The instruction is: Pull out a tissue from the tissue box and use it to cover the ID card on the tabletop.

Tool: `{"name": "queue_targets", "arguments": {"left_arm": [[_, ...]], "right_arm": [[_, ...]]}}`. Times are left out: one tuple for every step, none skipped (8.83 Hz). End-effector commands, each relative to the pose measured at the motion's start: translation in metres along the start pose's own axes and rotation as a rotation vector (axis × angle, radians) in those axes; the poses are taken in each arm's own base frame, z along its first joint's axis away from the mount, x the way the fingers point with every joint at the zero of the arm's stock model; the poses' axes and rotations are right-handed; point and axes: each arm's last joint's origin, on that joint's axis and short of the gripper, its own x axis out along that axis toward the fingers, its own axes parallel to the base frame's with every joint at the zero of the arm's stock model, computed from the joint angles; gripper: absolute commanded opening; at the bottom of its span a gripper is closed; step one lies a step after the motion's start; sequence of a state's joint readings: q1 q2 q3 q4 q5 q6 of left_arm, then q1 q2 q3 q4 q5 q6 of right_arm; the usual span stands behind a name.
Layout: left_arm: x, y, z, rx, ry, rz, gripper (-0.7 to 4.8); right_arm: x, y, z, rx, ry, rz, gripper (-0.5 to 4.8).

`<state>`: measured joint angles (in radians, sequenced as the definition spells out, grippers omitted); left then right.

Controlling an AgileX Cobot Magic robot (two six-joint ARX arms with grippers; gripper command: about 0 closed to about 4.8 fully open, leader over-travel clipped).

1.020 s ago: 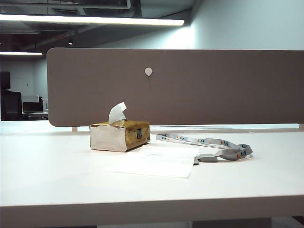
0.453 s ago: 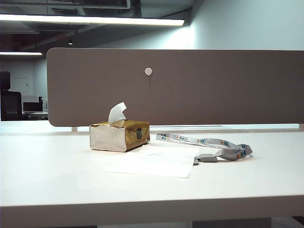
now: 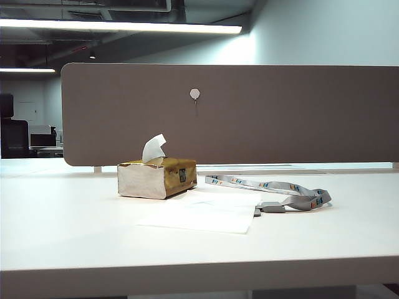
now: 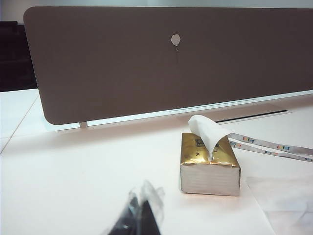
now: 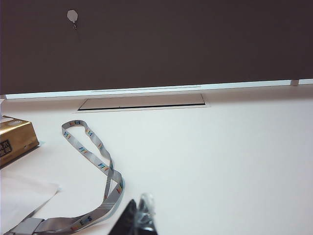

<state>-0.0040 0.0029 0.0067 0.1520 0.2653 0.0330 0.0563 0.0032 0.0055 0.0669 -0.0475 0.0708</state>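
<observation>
Behind everything stands a brown-grey partition panel (image 3: 230,115) with a matte face, and before it lies the smooth white worktop (image 3: 75,218).

The left gripper (image 4: 142,213) is raised well above the worktop, with its jaws pressed together and empty. The tissue box (image 4: 209,164) sits ahead of it and a little to one side, well apart. The right gripper (image 5: 138,218) is also closed on nothing, and the grey lanyard (image 5: 93,156) curls just beside it.

The tissue (image 3: 202,212) lies flat on the worktop beside the box, thin and soft, roughly square. The ID card I cannot see; only its grey clip (image 3: 272,207) shows at the sheet's edge, so I judge the card is covered.

Risks seem few. The sheet is so light that a passing gripper or a small draught could lift or slide it and uncover the card. A pull on the lanyard would drag the card out.

The box is squat, with shiny gold foil and a pale crinkled end. A small white tuft (image 4: 205,132) stands up from its slot.
</observation>
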Motion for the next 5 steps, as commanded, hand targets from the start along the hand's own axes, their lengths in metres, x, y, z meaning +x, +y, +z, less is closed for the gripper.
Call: {"name": "queue_targets", "arguments": {"left_arm": [[-0.0001,0.0023,0.002,0.006,-0.007,0.08,-0.06],[-0.0001,0.0026,0.0019,0.006,-0.006,0.089,-0.06],[-0.0001,0.0026,0.0016,0.005,-0.004,0.089,-0.06],[-0.0001,0.0026,0.0014,0.004,-0.001,0.089,-0.06],[-0.0001,0.0026,0.0004,0.002,0.009,0.089,-0.06]], "right_arm": [[-0.0001,0.0002,0.002,-0.001,-0.021,0.002,-0.05],[-0.0002,0.0003,0.005,-0.002,-0.052,-0.001,-0.05],[-0.0004,0.0003,0.0085,-0.003,-0.089,-0.007,-0.05],[-0.0004,0.0,0.0086,-0.003,-0.09,-0.016,-0.05],[-0.0004,-0.0001,0.0085,-0.003,-0.09,-0.02,-0.05]]}}
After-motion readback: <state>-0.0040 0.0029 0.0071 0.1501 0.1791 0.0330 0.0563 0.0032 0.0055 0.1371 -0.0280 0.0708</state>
